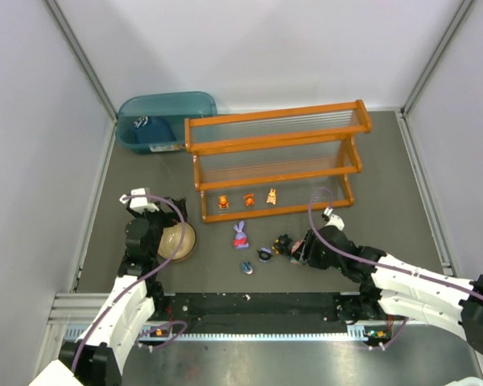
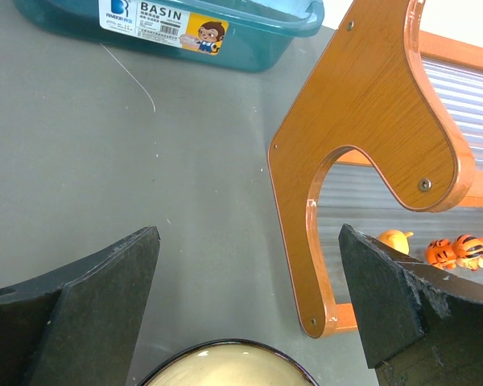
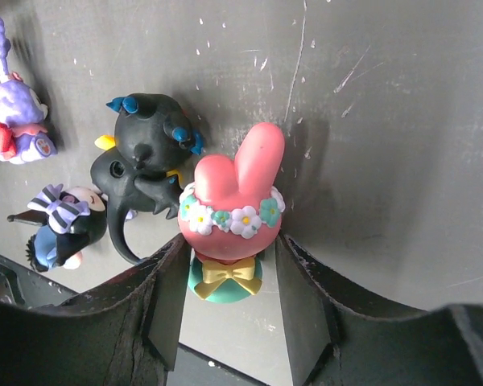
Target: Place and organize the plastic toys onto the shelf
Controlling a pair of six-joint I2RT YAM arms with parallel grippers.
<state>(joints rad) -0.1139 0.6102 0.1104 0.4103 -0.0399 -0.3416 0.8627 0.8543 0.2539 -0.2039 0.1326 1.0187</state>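
A pink bunny toy (image 3: 233,201) with a flower band stands between the fingers of my right gripper (image 3: 229,257), and both pads are closing in on it. Close to its left are a black toy (image 3: 149,153), a dark toy with a striped bow (image 3: 64,225) and the purple bunny (image 3: 16,112). From above, the right gripper (image 1: 296,249) is in front of the shelf (image 1: 274,153), whose lower tier holds three orange toys (image 1: 248,199). A small dark-blue toy (image 1: 247,267) lies on the mat. My left gripper (image 2: 249,273) is open and holds nothing.
A tan bowl (image 1: 177,241) sits just under the left gripper. The teal basin (image 1: 165,121) stands at the back left, beside the shelf's left end. The orange side panel of the shelf (image 2: 370,104) is close ahead of the left fingers.
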